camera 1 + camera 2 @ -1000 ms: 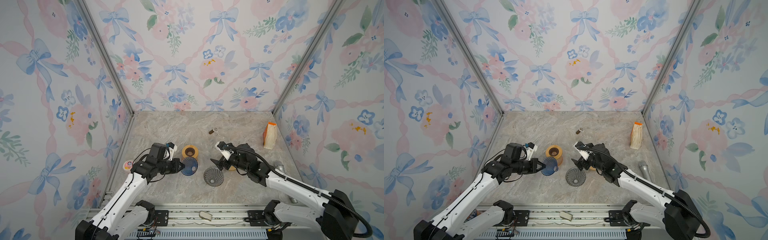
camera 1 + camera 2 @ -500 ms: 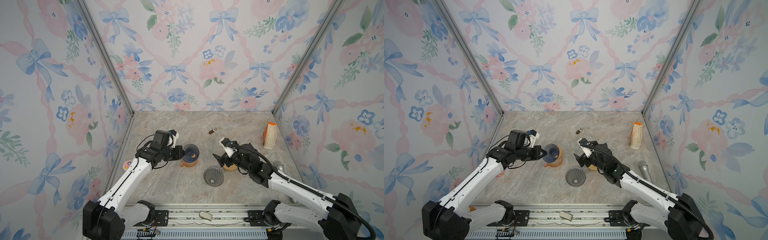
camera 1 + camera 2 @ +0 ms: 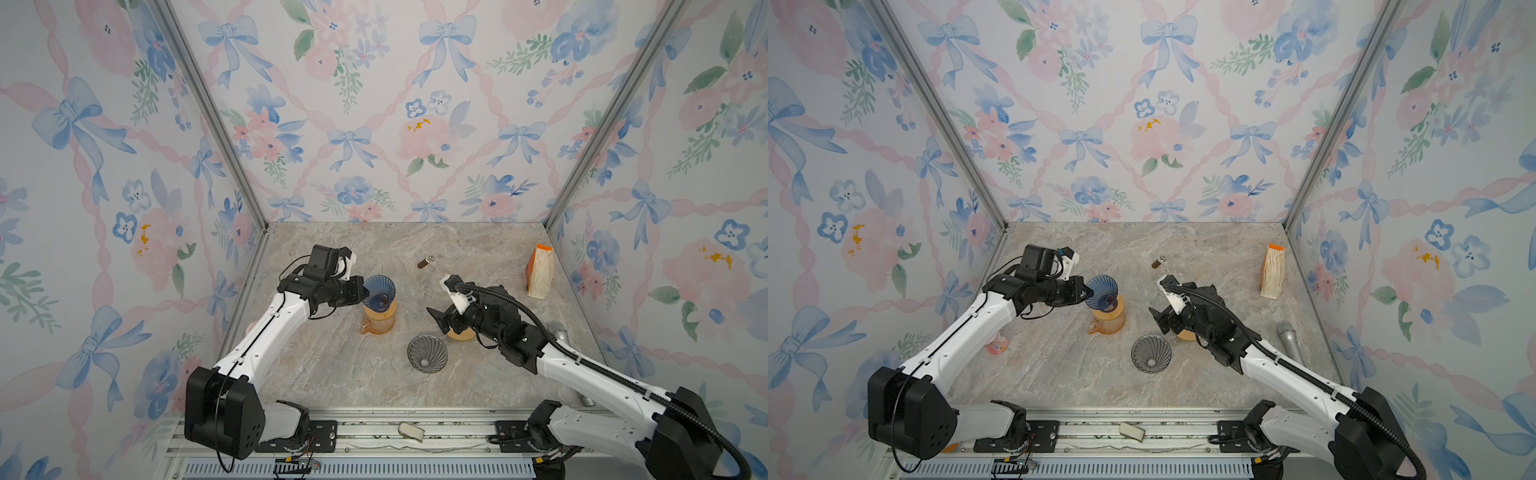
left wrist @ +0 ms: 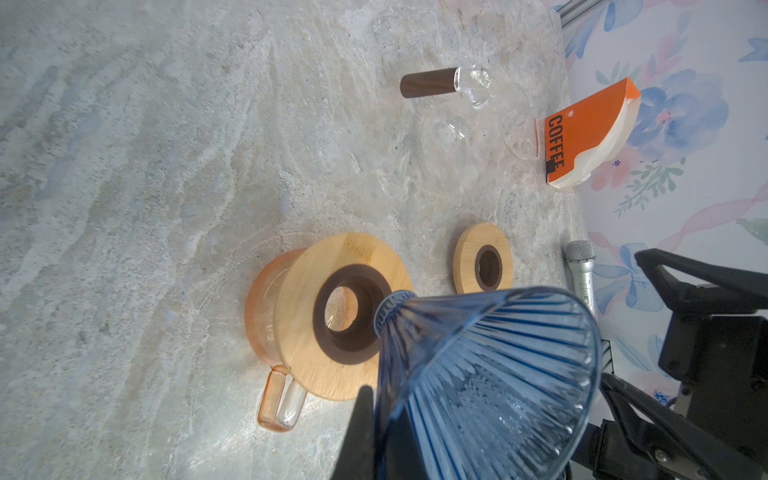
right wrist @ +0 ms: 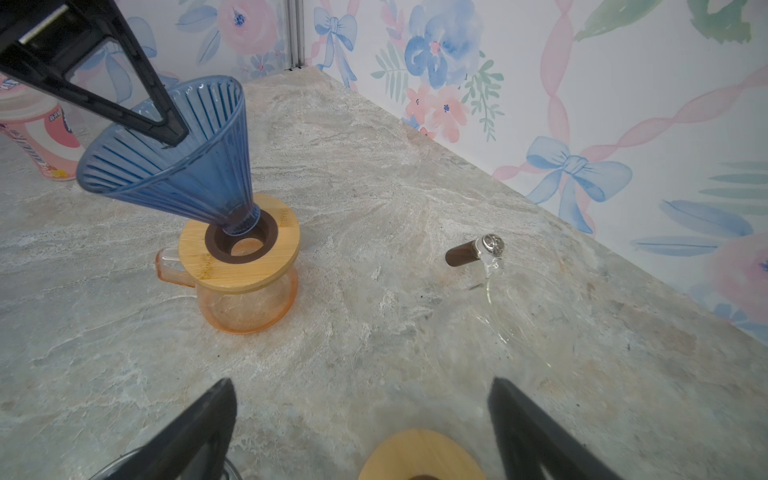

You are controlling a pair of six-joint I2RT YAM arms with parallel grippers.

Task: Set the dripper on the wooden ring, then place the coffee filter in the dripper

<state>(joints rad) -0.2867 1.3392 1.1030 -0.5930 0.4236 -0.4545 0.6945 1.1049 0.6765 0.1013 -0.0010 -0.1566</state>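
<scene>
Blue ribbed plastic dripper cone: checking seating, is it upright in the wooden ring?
No, the cone leans steeply, only its narrow tip at the wooden ring.

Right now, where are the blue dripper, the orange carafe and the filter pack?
blue dripper [image 5: 195,183]: right wrist view, ribbed outer wall.
orange carafe [image 5: 245,307]: right wrist view, glass body.
filter pack [image 4: 590,124]: left wrist view, orange printed face.

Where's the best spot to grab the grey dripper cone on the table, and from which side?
Pinch the rim of the grey dripper cone from above, one finger inside, one outside. It seems to stand mouth up, so the thin rim is exposed, while its flared ribbed wall would likely slip from a side squeeze. The left gripper holds the blue dripper by its rim likewise.
</scene>
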